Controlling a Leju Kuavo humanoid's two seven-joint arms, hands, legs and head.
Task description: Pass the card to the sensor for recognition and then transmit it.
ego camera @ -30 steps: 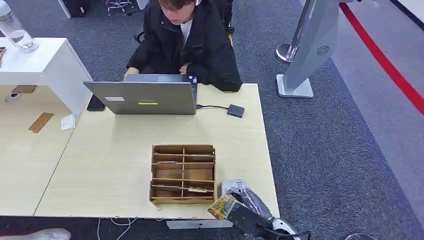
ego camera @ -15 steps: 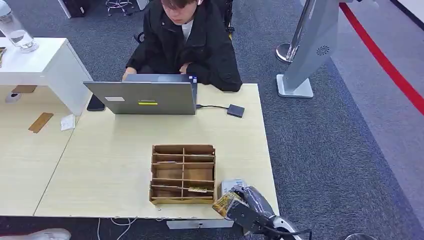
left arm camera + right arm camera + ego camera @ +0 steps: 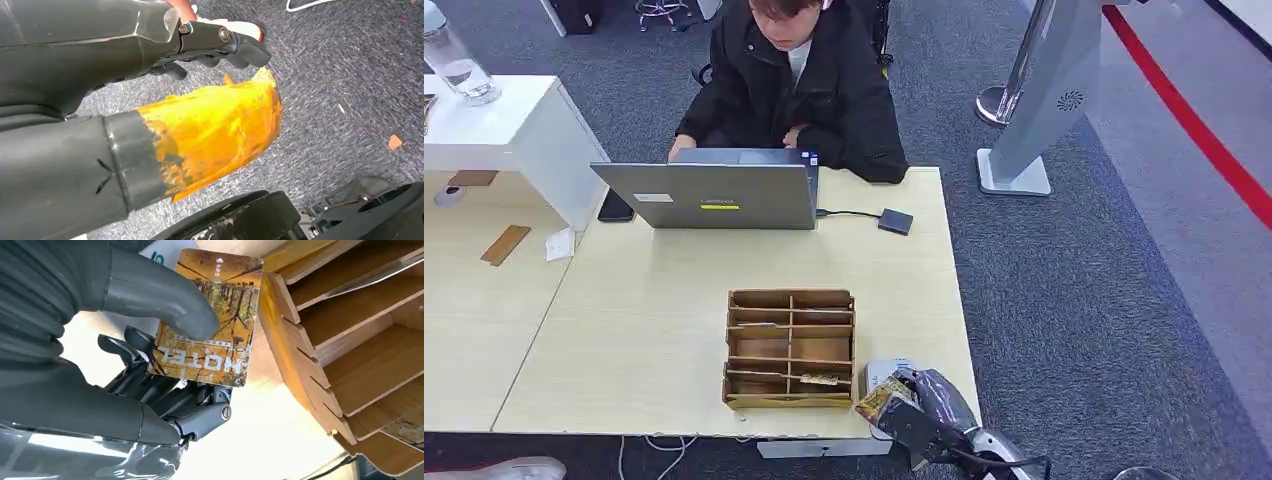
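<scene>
Hotel card moved slightly right over sensor

Shifted a little to the right since a second ago: right hand [image 3: 916,405] and hotel card [image 3: 882,398]. Pinched between thick grey thumb [image 3: 165,305] and darker fingers [image 3: 131,346], card [image 3: 210,320] face up, "HOTEL" print visible. Held just above the white sensor [image 3: 886,369], right beside the wooden compartment organiser [image 3: 790,347]. Forearm angled in from the lower right corner. Left hand [image 3: 220,42] hanging over grey carpet [image 3: 350,75], fingers curled, holding nothing. Unchanged beyond: laptop [image 3: 709,195], seated person [image 3: 794,80].
</scene>
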